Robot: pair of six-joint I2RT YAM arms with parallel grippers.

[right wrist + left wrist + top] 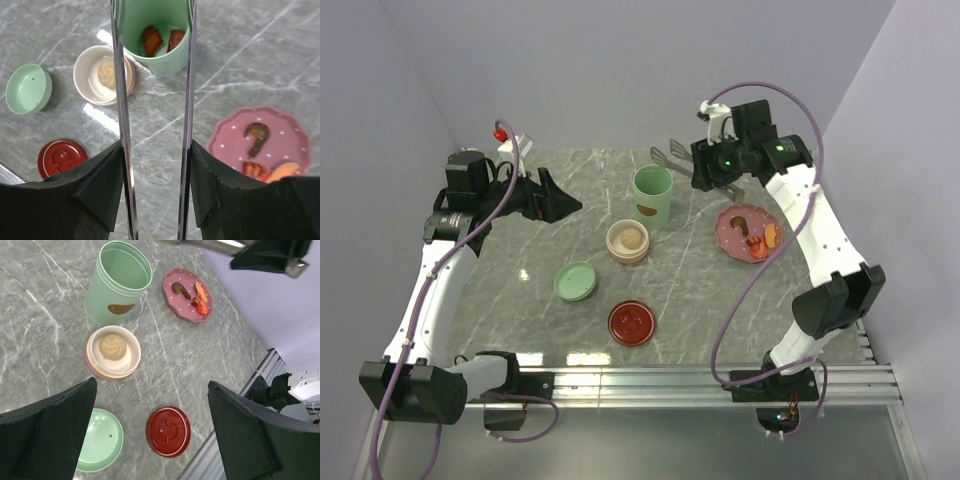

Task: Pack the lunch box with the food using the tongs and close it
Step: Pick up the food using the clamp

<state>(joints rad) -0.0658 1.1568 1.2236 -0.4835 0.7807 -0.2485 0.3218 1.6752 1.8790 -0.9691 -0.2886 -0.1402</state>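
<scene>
The right end effector [155,150] grips the long thin silver metal tongs [120,100]: its two black fingers press from outside on the two narrow arms, which stand a little apart from each other. The tongs are held in the air over the far part of the grey marble-pattern counter [250,60], and in the right wrist view their arms run up across the tall mint-green round container [155,67], which stands upright and has no lid on it. On the bottom of this container lie two small reddish-brown food pieces [151,41]. More of the food, one brown piece and some red and orange ones, lies on the pink scalloped plate [285,135], which is near the container on its right side. Just in front of the container stands a cream bowl with a pink outer wall [82,75], and one pale round dumpling [106,71] is inside it. A shallow mint-green lid [27,87] and a round red lid [62,157] lie nearer to the arm bases, apart from each other. The left end effector [152,390] hangs above the left side of the counter with its fingers wide apart and nothing between them.
</scene>
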